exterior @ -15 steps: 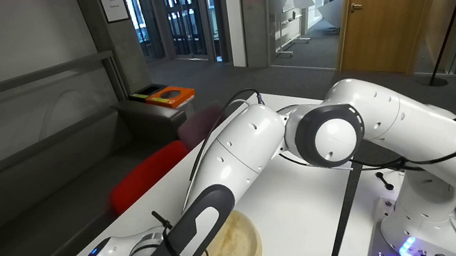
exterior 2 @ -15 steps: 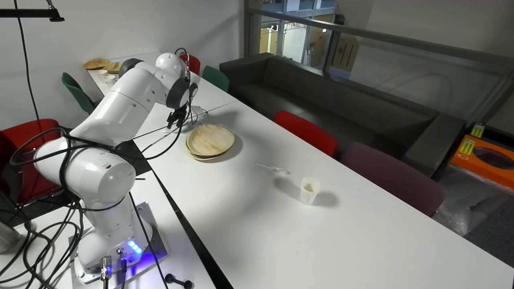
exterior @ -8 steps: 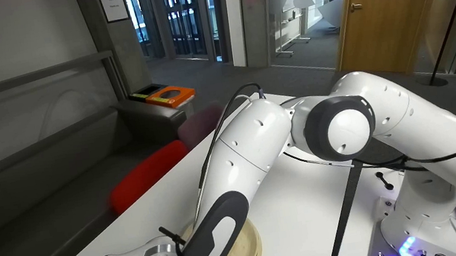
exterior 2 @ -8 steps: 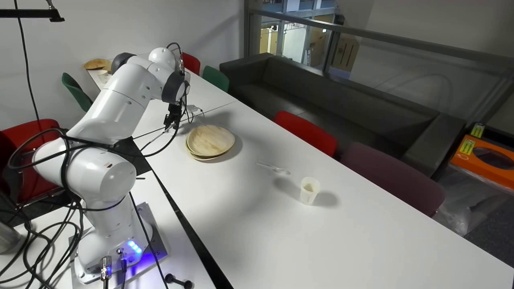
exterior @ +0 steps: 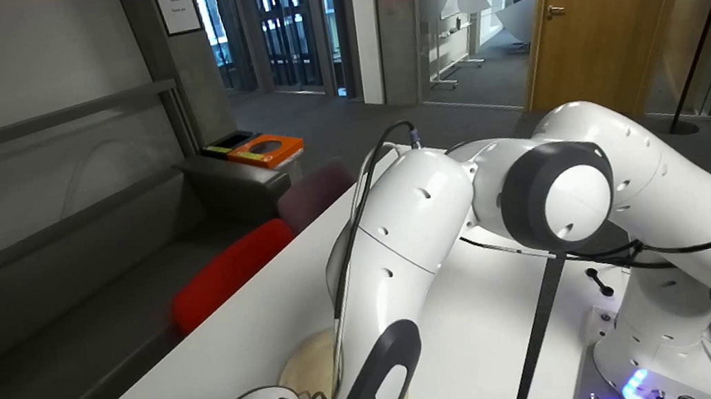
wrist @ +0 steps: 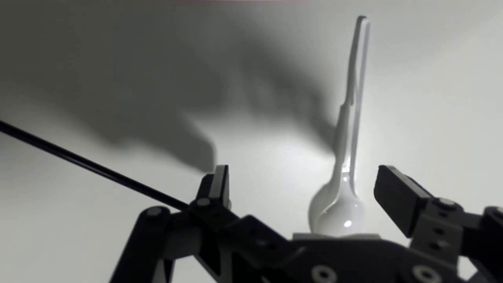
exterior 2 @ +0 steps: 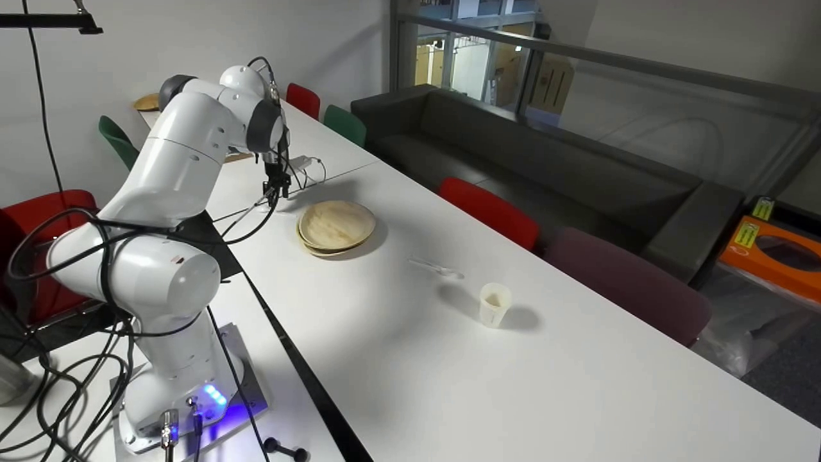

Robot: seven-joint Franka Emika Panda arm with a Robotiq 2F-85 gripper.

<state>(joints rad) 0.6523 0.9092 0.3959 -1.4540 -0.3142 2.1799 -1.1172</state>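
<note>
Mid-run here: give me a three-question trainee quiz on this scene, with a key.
1. Pick one: in the wrist view, the gripper is A) shut, B) open, C) out of frame.
2. True or false: in an exterior view, the cup stands upright.
3. Fill in: in the wrist view, the ___ of the white spoon shows nearer the gripper than its handle tip.
Key: 1. B; 2. True; 3. bowl.

White spoon (wrist: 341,214), white table (exterior 2: 417,378); black fingers (wrist: 399,202); streaky tan plates (exterior 2: 337,224); red chair (exterior 2: 490,208).
</note>
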